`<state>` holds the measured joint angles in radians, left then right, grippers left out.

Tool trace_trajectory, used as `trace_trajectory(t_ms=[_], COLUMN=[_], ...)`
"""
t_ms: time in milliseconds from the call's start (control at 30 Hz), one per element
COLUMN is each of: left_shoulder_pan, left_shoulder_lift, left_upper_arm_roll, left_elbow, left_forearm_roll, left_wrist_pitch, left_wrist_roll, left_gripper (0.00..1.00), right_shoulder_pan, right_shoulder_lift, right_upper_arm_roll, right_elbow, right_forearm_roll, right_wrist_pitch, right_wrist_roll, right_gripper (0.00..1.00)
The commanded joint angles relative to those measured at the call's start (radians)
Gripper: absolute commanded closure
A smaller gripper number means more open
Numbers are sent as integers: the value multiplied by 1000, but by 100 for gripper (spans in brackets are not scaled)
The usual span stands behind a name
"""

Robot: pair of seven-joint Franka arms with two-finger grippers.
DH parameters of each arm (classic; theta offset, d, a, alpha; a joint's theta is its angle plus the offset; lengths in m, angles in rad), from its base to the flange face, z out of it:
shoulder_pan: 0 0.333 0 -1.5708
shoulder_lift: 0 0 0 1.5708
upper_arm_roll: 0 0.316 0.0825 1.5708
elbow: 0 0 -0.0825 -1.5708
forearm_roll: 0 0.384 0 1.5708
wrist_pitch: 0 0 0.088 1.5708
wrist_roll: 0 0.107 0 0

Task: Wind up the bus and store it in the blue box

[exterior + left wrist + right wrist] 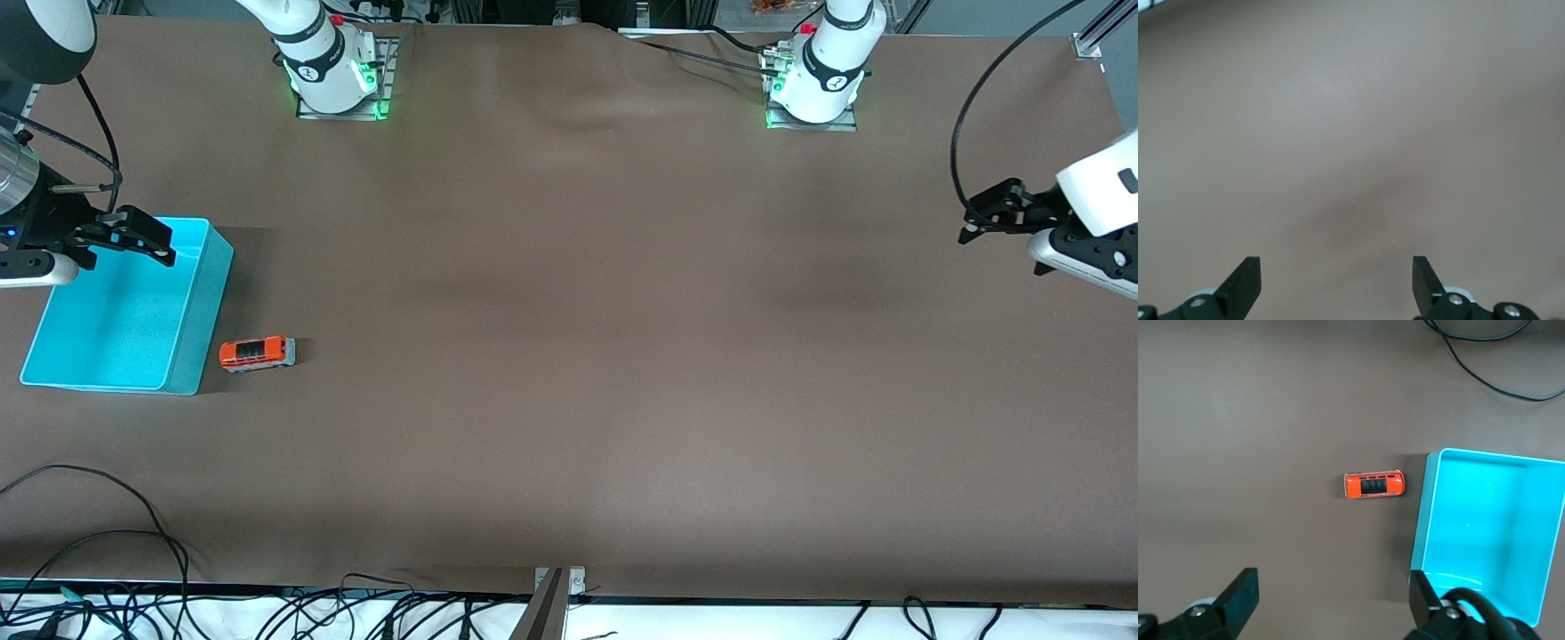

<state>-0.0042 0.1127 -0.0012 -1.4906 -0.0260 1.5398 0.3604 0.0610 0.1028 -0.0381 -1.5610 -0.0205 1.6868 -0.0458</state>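
The small orange bus (257,353) with a dark roof stands on the brown table, just beside the blue box (116,320), close to the box's corner nearest the front camera. The box holds nothing. My right gripper (147,238) hangs open over the box's edge farthest from the front camera, with nothing between its fingers. The right wrist view looks down on the bus (1374,485) and the blue box (1485,520), with the right gripper (1333,573) open. My left gripper (978,216) is moving, open, above bare table at the left arm's end. The left wrist view shows the left gripper (1336,261) open over bare cloth.
Black cables (107,551) loop along the table edge nearest the front camera, and one cable (1485,360) shows in the right wrist view. A metal bracket (560,582) sits at the middle of that edge. Both arm bases stand along the edge farthest from the front camera.
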Motion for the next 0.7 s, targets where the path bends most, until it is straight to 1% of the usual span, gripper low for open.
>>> trace_trajectory(t_ms=[0, 67, 200, 334, 501, 667], left_shoulder_pan=[-80, -79, -79, -71, -62, -57], left_shoulder_lift=[-154, -172, -194, -200, -200, -200], left_upper_arm_roll=[59, 61, 61, 53, 29, 27], left_elbow=[-210, -240, -261, -260, -249, -249], left_forearm_roll=[-20, -22, -23, -25, -25, -25], left_wrist_pitch=[127, 148, 148, 134, 77, 71], left_wrist_roll=[-138, -141, -147, -178, -251, -258], left_gripper=[0, 0, 0, 0, 0, 0], right_shoulder_pan=[-1, -1, 0, 0, 0, 0], right_shoulder_lift=[9, 11, 14, 15, 18, 0], right_upper_arm_roll=[0, 0, 1, 3, 4, 4], right_elbow=[18, 16, 16, 3, -2, -43], right_forearm_roll=[-1, -1, -1, -1, -1, 1], right_wrist_pitch=[-22, -22, -22, -15, -16, 7], right_wrist_roll=[3, 4, 17, 18, 17, 15], right_gripper=[0, 0, 0, 0, 0, 0])
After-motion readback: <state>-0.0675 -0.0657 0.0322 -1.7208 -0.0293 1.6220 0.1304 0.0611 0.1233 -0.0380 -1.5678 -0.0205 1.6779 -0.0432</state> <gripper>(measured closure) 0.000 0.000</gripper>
